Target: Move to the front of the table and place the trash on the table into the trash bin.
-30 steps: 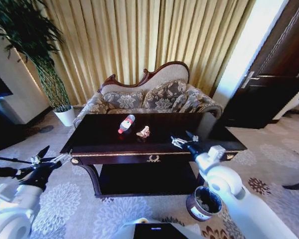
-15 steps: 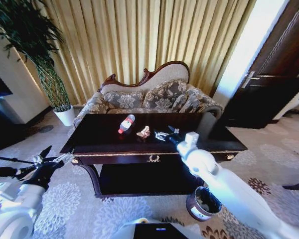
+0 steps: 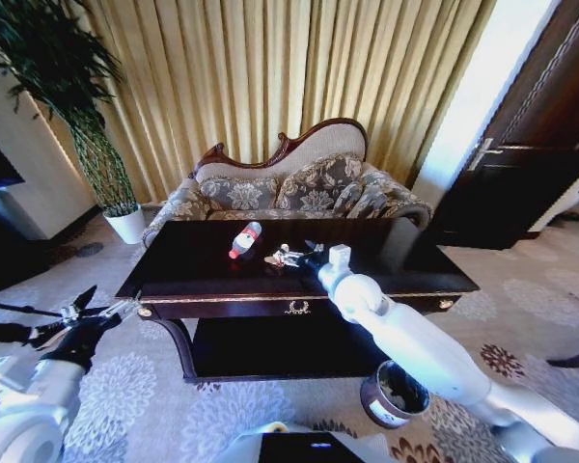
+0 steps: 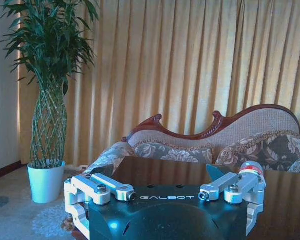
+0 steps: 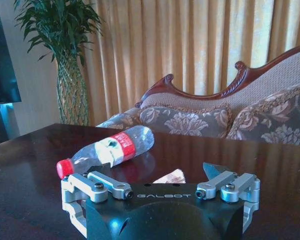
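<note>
Looks like a formal sitting room in a home or hotel suite. Full-length gold pleated curtains (image 3: 299, 87) across the back wall. Just behind the far edge of the large glossy reddish-brown wooden table (image 3: 203, 265) with gold trim, a carved dark-wood sofa (image 3: 289, 188) with floral brocade cushions. Grey patterned carpet with pale flower medallions (image 3: 125, 395) underfoot. In the far left corner, a tall leafy green plant with a woven stem (image 3: 82, 116) in a white pot. At right, a dark panelled wooden door (image 3: 531, 135) with a metal handle.
</note>
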You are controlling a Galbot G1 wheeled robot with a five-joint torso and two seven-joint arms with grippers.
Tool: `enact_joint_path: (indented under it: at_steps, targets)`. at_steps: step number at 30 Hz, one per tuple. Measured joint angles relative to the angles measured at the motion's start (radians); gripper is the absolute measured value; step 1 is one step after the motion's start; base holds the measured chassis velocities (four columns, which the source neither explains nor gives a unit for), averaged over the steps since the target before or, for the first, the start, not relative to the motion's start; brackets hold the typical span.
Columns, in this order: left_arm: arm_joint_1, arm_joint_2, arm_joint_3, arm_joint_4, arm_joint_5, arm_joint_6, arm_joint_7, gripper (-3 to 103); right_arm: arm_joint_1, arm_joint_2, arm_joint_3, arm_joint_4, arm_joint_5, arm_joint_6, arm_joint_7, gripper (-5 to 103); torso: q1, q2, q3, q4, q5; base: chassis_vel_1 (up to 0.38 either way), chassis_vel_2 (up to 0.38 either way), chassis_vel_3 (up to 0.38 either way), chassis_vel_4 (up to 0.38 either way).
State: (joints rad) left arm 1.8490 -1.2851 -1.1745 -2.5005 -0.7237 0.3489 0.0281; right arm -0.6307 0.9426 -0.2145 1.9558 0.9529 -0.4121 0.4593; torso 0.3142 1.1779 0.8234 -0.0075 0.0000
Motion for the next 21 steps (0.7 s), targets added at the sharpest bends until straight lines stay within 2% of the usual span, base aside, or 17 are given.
enact_joint_path:
  at_steps: [14, 21]
  targets:
    - [0.013, -0.039, -0.003, 0.000, 0.016, 0.003, -0.003, 100, 0.029, 0.052, -0.064, -0.063, -0.009, -0.003, 0.005, 100, 0.000, 0.000, 0.000, 0.0000, -0.0001, 0.000, 0.000, 0.000, 0.000]
    - [0.012, -0.043, -0.012, 0.000, 0.017, 0.000, -0.003, 100, -0.002, 0.082, -0.078, -0.084, -0.050, -0.003, 0.005, 100, 0.000, 0.000, 0.000, -0.0001, 0.0000, 0.000, 0.000, 0.000, 0.000]
